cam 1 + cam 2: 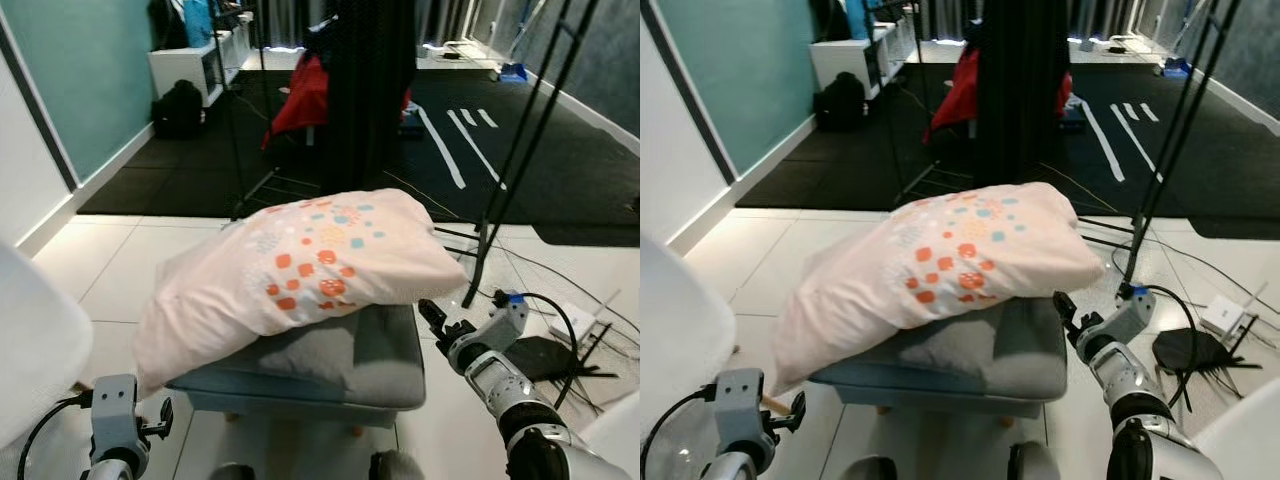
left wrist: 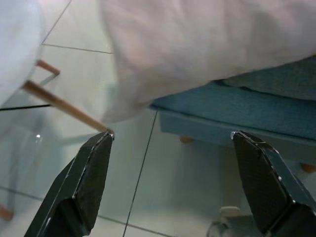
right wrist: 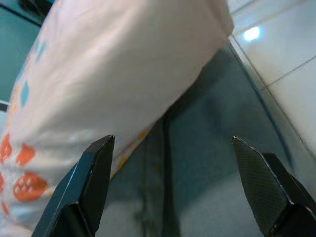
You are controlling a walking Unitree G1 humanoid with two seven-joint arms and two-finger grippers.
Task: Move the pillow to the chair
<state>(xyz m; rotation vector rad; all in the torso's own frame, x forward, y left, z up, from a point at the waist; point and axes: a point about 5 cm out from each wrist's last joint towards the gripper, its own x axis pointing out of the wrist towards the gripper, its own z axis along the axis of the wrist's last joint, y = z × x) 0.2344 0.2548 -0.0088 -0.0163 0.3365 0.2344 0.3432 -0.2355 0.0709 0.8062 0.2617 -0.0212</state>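
The tiled floor [image 1: 120, 270] runs out ahead of both claws to a dark mat [image 1: 560, 170] strewn with stands and cables, too cluttered to sort out; a white rounded shape, perhaps the chair [image 1: 30, 340], sits beside the left claw, cut off by the frame edge, with thin wooden legs [image 2: 59, 103] showing just past that claw's fingertip. The pillow [image 1: 300, 270], pale pink with orange and blue spots, lies across a grey-blue stool [image 1: 385, 375] between the two claws, its near-left corner sagging over the stool's edge toward the left claw; a grey cushion [image 1: 310, 350] under it is mostly hidden. The right claw [image 3: 173, 140] is spread wide just short of the stool's right edge, the pillow's underside and the stool top directly ahead, touching neither. The left claw [image 2: 170, 136] hangs low and wide open, the pillow's drooping corner and the stool's side in front of it; the stool's feet [image 2: 185, 139] are blurred.
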